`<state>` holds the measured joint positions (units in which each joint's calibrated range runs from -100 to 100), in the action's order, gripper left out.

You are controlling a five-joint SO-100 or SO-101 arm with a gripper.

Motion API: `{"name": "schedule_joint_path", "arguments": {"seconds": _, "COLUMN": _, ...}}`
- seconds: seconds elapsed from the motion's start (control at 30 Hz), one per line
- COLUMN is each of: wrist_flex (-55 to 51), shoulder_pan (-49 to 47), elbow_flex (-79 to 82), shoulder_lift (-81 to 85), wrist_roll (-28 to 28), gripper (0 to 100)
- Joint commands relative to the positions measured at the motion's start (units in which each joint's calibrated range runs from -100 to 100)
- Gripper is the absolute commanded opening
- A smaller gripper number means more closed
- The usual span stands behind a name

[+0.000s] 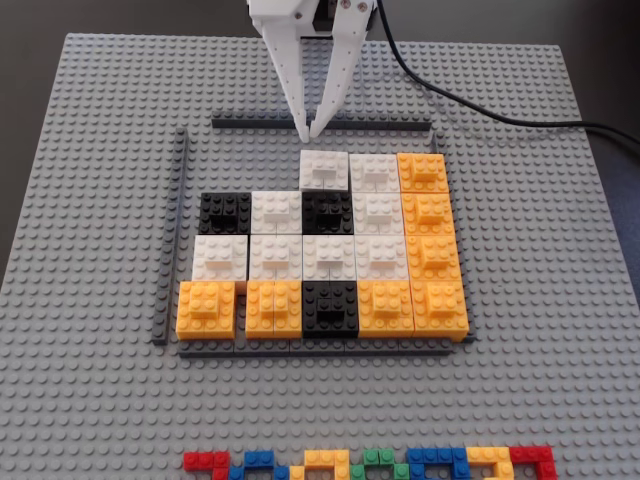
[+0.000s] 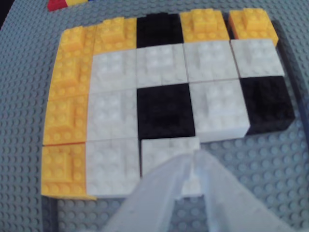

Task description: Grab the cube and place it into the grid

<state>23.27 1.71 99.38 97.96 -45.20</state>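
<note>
With the cube [image 1: 324, 169] seated in the top row of the grid [image 1: 322, 250], beside a white block, placement appears done — two top-row cells left of it stay vacant. Gripper [image 1: 310, 134] hangs just above the cube, fingertips together, empty — retraction remains.

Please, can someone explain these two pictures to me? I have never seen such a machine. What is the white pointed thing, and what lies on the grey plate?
The white pointed thing is the gripper of a small robot arm: two fingers, here closed together, holding nothing. The fixed view looks at the table from the front. The wrist view comes from a camera on the arm, looking down past the gripper. On the grey studded baseplate lies the grid of white, black and orange blocks. The white cube nearest the fingertips sits in the top row. Two spaces beside it are empty. Small coloured bricks line the front edge.
</note>
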Motion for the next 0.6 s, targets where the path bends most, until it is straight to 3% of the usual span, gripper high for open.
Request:
{"name": "schedule_joint_path", "arguments": {"seconds": 0.0, "wrist_flex": -0.1, "shoulder_pan": -0.1, "elbow_flex": 0.5, "shoulder_lift": 1.9, "wrist_roll": 0.0, "gripper": 0}}
{"name": "schedule_joint_path", "arguments": {"seconds": 0.57, "wrist_flex": -0.3, "shoulder_pan": -0.3, "elbow_flex": 0.5, "shoulder_lift": 1.9, "wrist_roll": -0.4, "gripper": 0}}
